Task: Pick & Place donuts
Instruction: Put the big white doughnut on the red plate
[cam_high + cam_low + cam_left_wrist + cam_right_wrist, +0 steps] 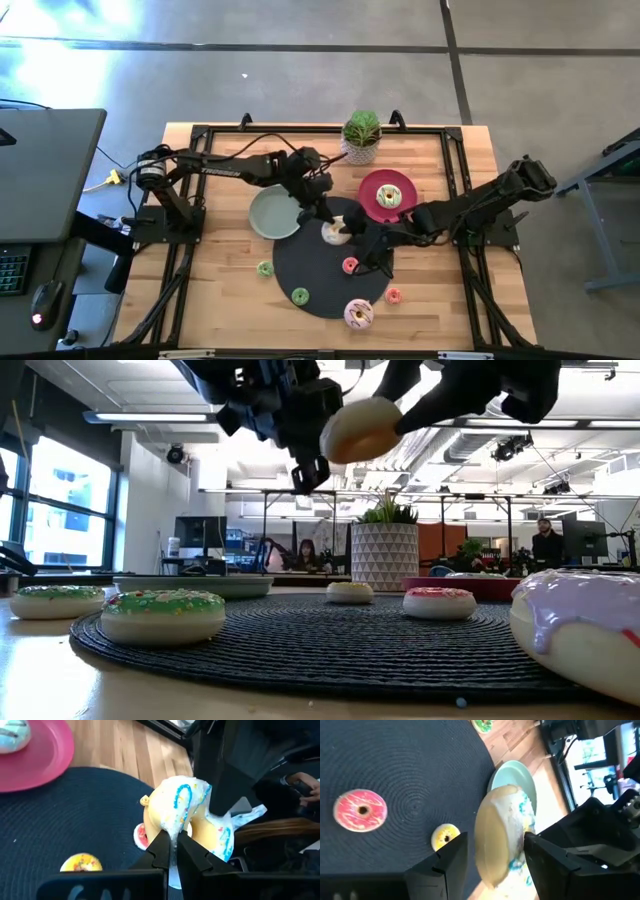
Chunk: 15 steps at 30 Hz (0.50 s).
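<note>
The white donut (185,815) is a fat tan ring with white icing and blue squiggles on it. It is up in the air over the black mat (300,262), between the mat's middle and its 12 o'clock edge, and both grippers have it. The left gripper (172,847) has its jaws pinched tight on the donut's icing edge. The right gripper (492,855) has its jaws on both sides of the ring, squeezing it. The left arm comes in from 10 o'clock, bent over the green plate (272,213). The right arm comes in from 3 o'clock, raised and stretched out. On the mat lie a red donut (350,265), a small yellow donut (445,836) and a green donut (299,296). A pink donut (358,315) sits at the mat's 5 o'clock edge.
</note>
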Motion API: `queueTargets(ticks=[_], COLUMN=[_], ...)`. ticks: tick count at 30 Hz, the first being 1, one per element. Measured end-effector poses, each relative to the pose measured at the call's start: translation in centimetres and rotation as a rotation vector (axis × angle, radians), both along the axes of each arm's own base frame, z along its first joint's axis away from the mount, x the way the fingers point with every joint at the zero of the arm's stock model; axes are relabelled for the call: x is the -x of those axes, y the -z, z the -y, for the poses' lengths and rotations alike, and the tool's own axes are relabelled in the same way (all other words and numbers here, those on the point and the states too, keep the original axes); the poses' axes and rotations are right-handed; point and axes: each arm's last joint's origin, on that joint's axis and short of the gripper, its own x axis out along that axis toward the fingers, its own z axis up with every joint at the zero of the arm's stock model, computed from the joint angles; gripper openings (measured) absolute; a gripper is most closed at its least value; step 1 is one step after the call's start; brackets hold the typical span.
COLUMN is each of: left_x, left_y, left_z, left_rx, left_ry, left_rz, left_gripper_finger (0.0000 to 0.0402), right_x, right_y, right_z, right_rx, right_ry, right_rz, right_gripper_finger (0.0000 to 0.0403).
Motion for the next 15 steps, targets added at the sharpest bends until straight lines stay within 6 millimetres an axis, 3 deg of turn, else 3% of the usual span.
queueTargets(ticks=[9, 15], left_x=[-0.14, -0.16], left_y=[-0.40, -0.39], left_z=[0.07, 0.05], left_rx=[-0.003, -0.009], left_ry=[0.001, -0.008], left_rz=[0.011, 0.010], left_gripper_finger=[0.0012, 0.0049], right_x=[-0.11, -0.17], right_y=[-0.11, -0.11], right_z=[0.11, 0.28], right_rx=[0.074, 0.067], right_ry=[-0.017, -0.012], right_rz=[0.012, 0.011], right_gripper_finger=[0.0181, 0.0181])
